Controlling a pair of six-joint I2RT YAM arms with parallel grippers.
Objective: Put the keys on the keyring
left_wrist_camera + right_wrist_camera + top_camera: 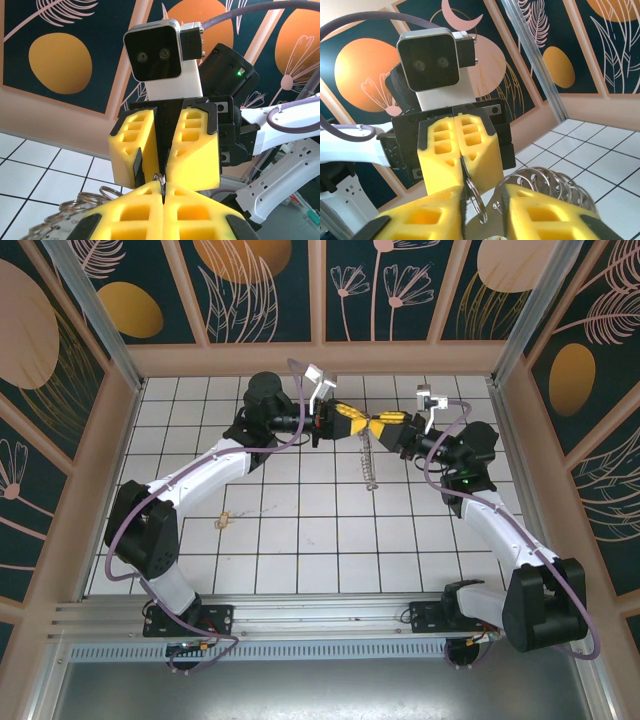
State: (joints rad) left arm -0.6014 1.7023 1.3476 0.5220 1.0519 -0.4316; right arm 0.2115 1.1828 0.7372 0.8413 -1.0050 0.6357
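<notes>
I saw the left gripper point(162, 192) with its jaws pressed tight together, pinching a small loop of the keyring point(370, 466) at their tips. The right gripper point(487, 202) faced it nose to nose at twelve o'clock on the table point(300, 550). Its jaws stood slightly apart with silvery ring metal between them, and I could not tell whether they clamped it. The rest of the keyring hung toward six o'clock. The key point(222, 519) lay at eight o'clock, well apart.

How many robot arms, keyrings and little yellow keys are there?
robot arms: 2 (left arm, right arm)
keyring: 1
yellow key: 1
total: 4
</notes>
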